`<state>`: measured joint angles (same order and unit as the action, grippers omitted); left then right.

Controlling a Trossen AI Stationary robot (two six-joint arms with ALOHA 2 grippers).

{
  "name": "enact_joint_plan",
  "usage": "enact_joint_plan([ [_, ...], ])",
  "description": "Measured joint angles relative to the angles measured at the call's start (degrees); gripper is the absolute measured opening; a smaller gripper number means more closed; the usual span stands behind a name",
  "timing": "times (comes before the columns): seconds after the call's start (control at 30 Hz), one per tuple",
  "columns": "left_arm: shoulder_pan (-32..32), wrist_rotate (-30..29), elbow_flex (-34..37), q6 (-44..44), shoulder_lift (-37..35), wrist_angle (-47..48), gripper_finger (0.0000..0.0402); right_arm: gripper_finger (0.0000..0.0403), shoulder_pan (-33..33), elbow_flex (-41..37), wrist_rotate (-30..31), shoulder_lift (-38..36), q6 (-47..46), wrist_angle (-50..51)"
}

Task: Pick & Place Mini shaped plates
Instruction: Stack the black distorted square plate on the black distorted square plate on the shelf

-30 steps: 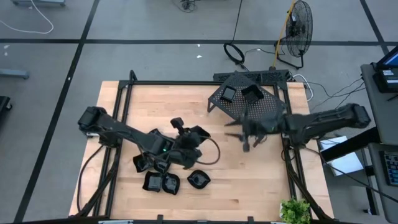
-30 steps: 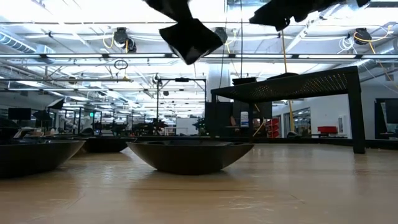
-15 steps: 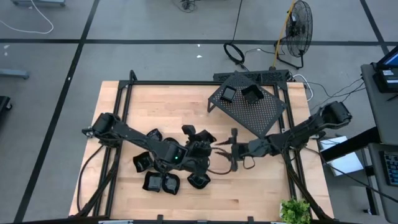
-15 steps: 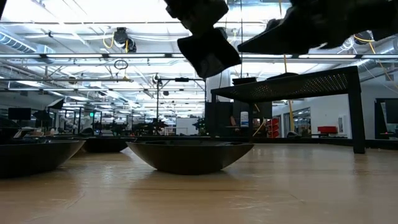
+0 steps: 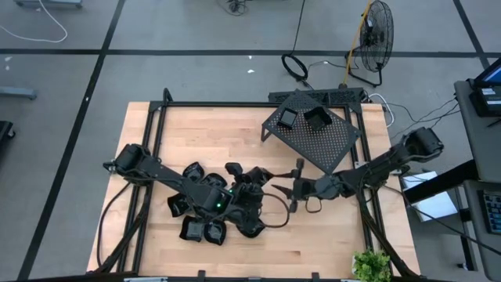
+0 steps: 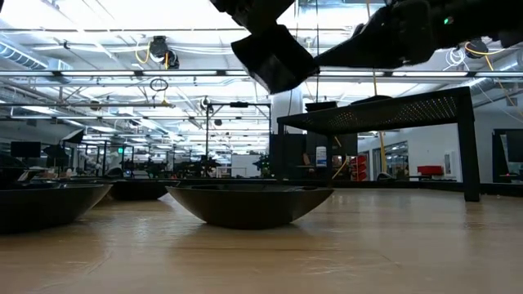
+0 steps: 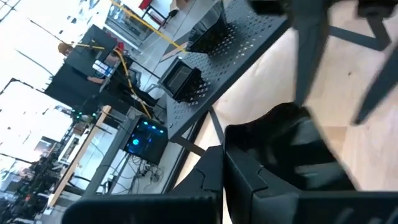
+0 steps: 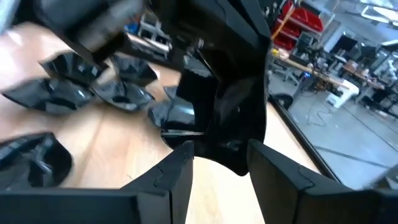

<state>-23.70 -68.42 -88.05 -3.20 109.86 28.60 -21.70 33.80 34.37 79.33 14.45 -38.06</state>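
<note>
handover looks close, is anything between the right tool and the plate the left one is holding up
Nothing visible. The left tool holds a mini plate above the table, and the right tool faces it with fingers apart; only air shows between them. The rack stands off behind.

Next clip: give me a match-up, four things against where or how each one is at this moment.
Column one:
1. held plate
2. right gripper
3. pile of plates
4. two square plates

Column two:
A. lying on the table, under the left arm
B. on top of the perforated rack
C. in the air, clamped by the left gripper
D. open, fingers pointing at the held plate

Pairs: 1-C, 2-D, 3-A, 4-B
</note>
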Motion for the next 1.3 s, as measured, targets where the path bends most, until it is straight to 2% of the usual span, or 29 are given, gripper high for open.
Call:
enact_joint_plan([
  [0.13,-0.22,-1.73,0.00,-0.24,0.00,0.55,0.0003,0.0141,-1.90,0.07,1.06,-0.23,0.37,-1.24],
  [0.27,-0.14,-1.99,0.00,-0.16,0.00,0.21,0.0002,0.0141,-1.80,0.04,5.11,-0.39,-0.16,-1.24],
  [0.5,-0.40,-0.47,0.02,-0.07,-0.02,-1.88,0.0002,0.0141,1.40,0.04,0.05,0.15,-4.66,-1.07],
  [0.8,-0.39,1.55,0.09,-0.46,-0.09,-2.14,0.0007,0.0139,3.70,0.04,-0.41,2.25,-4.75,-2.08],
  [0.97,-0.44,2.57,0.09,-0.56,-0.10,-2.71,0.0006,0.0103,3.57,0.04,-1.90,2.28,-3.22,-2.66],
  [1.07,-0.42,3.67,0.09,-0.52,-0.11,-3.83,0.0004,0.0063,3.53,0.04,-5.47,2.28,-2.94,-3.66],
  [1.17,-0.46,4.02,0.09,-0.42,-0.11,-5.37,0.0017,0.0017,3.82,0.04,-7.37,2.25,-2.31,-3.53],
  [1.3,-0.48,6.62,0.09,-0.22,-0.09,-6.61,0.0042,0.0009,4.06,0.04,-7.10,2.28,-1.34,-2.68],
])
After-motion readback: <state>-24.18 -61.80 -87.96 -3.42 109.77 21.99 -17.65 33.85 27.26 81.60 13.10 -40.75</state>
